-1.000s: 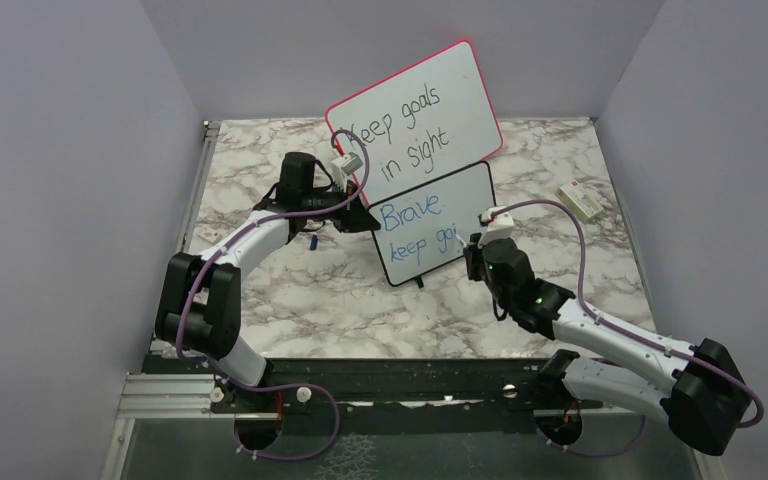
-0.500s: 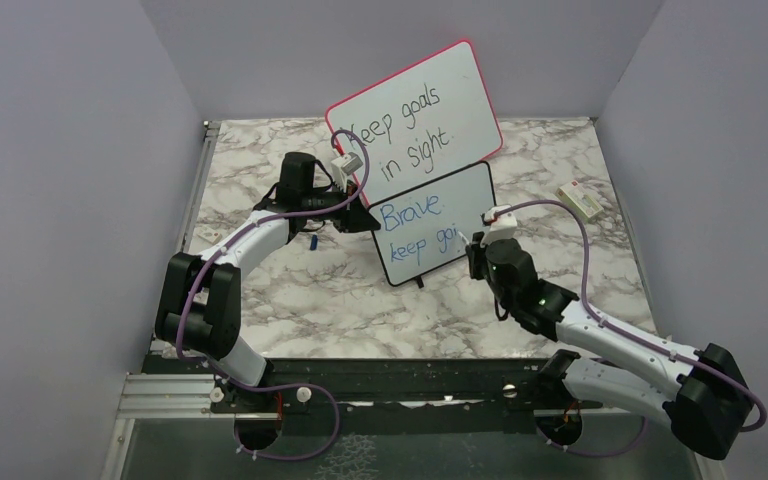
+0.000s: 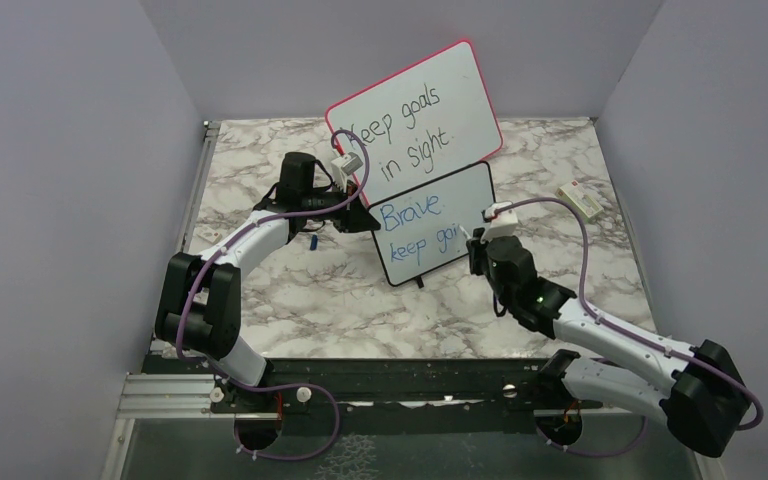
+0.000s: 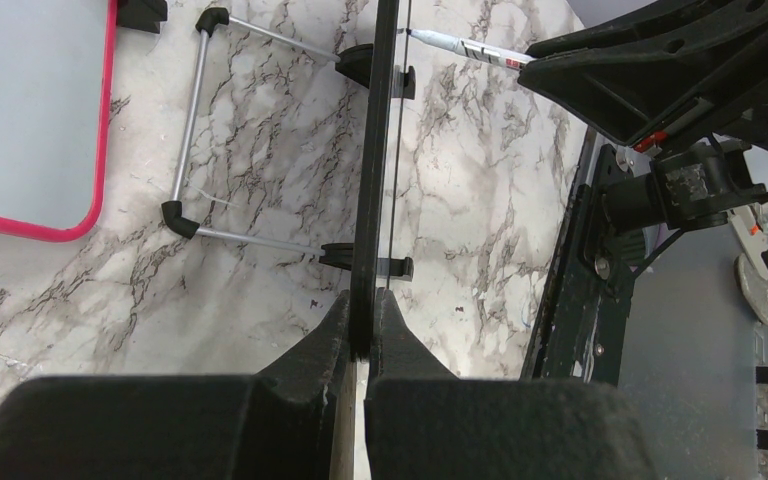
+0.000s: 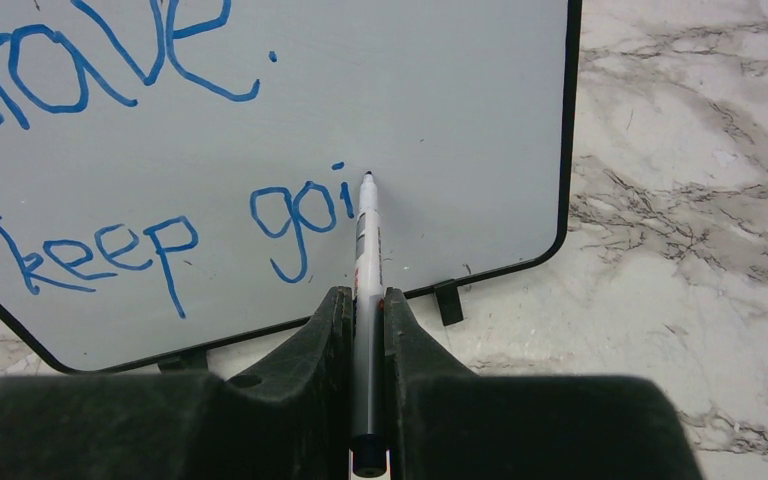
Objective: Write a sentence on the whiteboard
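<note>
The small black-framed whiteboard (image 3: 460, 205) stands mid-table on little black feet. It also shows in the right wrist view (image 5: 440, 110) and edge-on in the left wrist view (image 4: 375, 150). Blue writing (image 5: 160, 245) on it reads "Brave." and below "keep goi". My left gripper (image 4: 363, 335) is shut on the board's left edge. My right gripper (image 5: 365, 305) is shut on a white marker (image 5: 366, 250). The marker tip touches the board just right of the "i".
A larger pink-framed board (image 3: 415, 110) with black writing "Keep goals in sight." leans behind. A white-and-green box (image 3: 581, 202) lies at the right. A small blue cap (image 3: 314, 240) lies under my left arm. Grey walls enclose the table.
My right gripper has shifted slightly right and up along the board with the marker. The dot of the "i" now shows. The left arm has not moved.
</note>
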Controlling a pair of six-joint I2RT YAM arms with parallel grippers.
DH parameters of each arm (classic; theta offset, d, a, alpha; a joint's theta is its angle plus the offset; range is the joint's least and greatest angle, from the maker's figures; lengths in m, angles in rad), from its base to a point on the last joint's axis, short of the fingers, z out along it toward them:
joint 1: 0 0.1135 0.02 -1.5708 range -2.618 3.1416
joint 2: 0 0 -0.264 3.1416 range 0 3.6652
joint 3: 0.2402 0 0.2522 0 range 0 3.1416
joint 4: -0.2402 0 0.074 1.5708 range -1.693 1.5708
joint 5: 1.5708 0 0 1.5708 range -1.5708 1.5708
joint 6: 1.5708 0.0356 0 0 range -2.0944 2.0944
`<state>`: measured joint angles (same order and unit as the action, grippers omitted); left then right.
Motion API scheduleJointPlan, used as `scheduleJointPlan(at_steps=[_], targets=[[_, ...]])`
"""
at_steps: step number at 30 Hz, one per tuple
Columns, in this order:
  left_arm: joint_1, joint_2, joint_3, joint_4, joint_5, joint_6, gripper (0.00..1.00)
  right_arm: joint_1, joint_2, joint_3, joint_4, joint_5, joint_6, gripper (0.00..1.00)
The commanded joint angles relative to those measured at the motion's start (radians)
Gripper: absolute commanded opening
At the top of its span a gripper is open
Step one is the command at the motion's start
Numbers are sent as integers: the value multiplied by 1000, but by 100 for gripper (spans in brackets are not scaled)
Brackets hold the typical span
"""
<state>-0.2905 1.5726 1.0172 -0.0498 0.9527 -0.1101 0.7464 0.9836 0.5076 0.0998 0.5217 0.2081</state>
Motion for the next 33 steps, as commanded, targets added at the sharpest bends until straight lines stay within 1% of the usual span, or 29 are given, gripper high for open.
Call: scheduleJointPlan(at_steps=[1, 6, 14, 19, 33], targets=[[-10, 14, 0, -55, -42, 42, 0, -8, 19, 26, 44, 8, -10, 1], [-10, 12, 1, -56, -42, 42, 0, -12, 32, 23, 27, 0, 1, 1], [-10, 13, 1, -56, -43, 42, 0, -12, -1, 3, -62, -31, 55, 1], [-10, 12, 1, -56, -42, 42, 0, -12, -13, -7, -89, -39, 74, 0], [-10, 6, -2, -56, -41, 41, 0, -13, 12, 20, -1, -4, 14, 1]])
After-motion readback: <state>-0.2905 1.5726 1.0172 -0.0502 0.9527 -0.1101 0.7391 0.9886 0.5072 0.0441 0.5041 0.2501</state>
